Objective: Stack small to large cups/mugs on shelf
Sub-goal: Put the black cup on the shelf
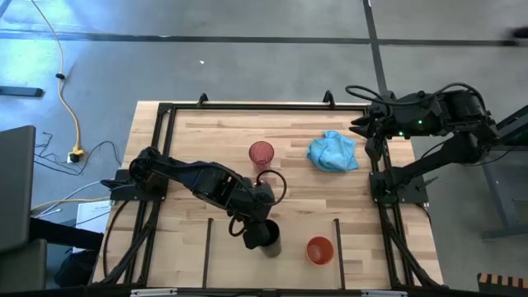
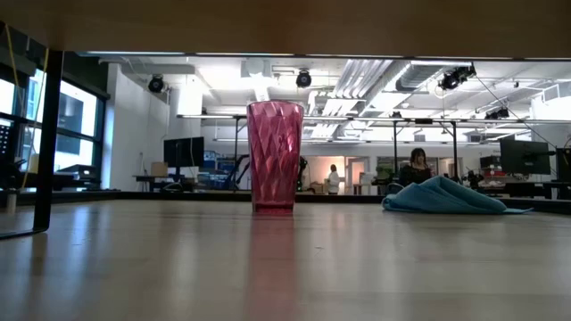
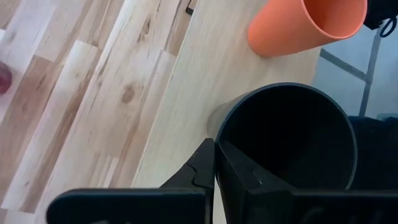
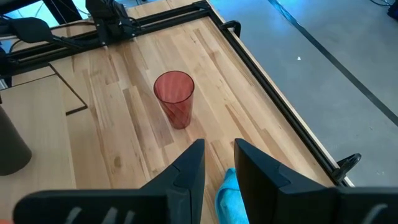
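- The black cup stood on the light wood shelf strip at the near edge of the surface, between the two thin black bars, its rim pinched by the left tool.
- In the left wrist view, one finger pressed the outside of the cup wall and the other sat inside the mouth, so the left tool was clamped on the black cup's rim.
- The small orange cup stood upright just beside the black one, in the same middle section of the shelf, close to the right-hand bar.
- The taller red-pink cup stood alone near the middle of the surface, well apart from the shelf and untouched.
- A crumpled light blue cloth lay to the right of the red-pink cup, near the surface's right edge.
- The right tool hung above the far right corner, its fingers parted and holding nothing.
- By my reading, the job was roughly two-thirds done: orange and black cups were at the shelf, though the black one had not been let go, and the red-pink cup had yet to be brought over.
- People sat at desks in the room beyond, far behind the surface.
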